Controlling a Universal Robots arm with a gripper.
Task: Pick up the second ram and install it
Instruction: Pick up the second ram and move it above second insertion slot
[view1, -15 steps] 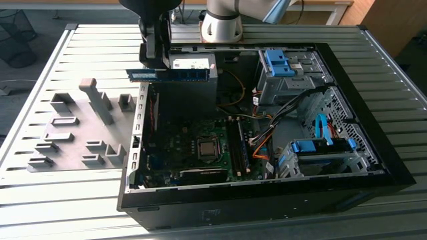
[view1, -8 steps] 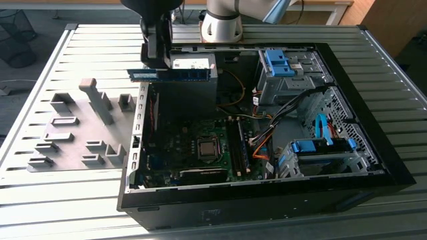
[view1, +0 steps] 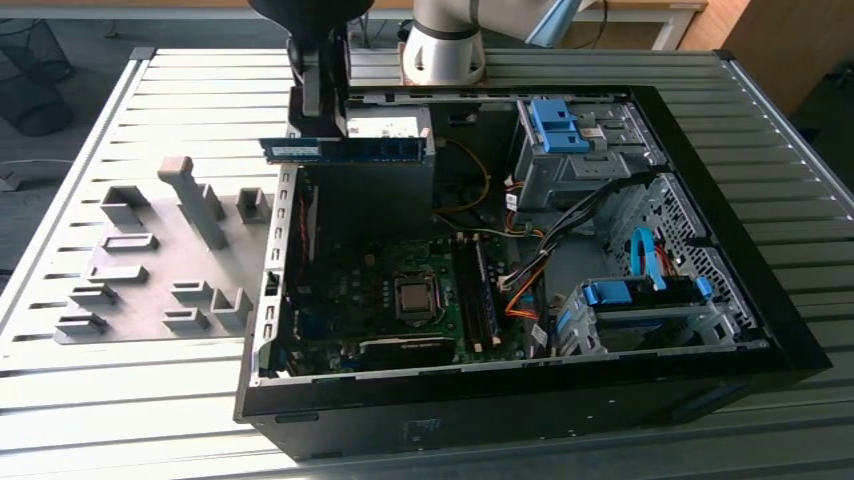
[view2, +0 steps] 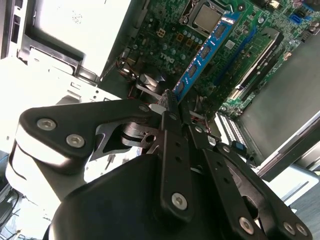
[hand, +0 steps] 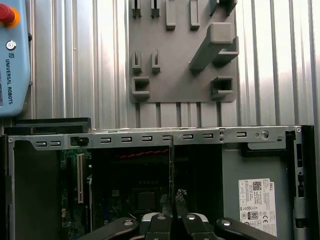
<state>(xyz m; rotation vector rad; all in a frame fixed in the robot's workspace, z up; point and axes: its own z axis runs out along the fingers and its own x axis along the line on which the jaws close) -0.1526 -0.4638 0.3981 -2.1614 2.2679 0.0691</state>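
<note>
As the exterior view is read from its left, the grey fixture plate (view1: 147, 260) lies on the slatted table (view1: 134, 420), just beside the open computer case (view1: 761, 250). Next comes the gripper (view1: 318, 135), with its jaws clenched on the second ram (view1: 367, 150) near its middle. The board hangs level in the air, above the power supply (view1: 387, 125) and well clear of the motherboard (view1: 360, 290). I therefore judge the pick-up as done and the seating as not yet done: the memory slots (view1: 477, 295), further to the right, do not hold this board. Whether another board already sits there, I cannot tell.

The second wrist view gives what the exterior view lacks: the fingers (view2: 170, 125) pinch the middle of the blue board, which runs out over the motherboard, past the processor socket (view2: 206, 19). The first wrist view adds a blue teach pendant (hand: 12, 55) on the table, apart from the fixture plate.
</note>
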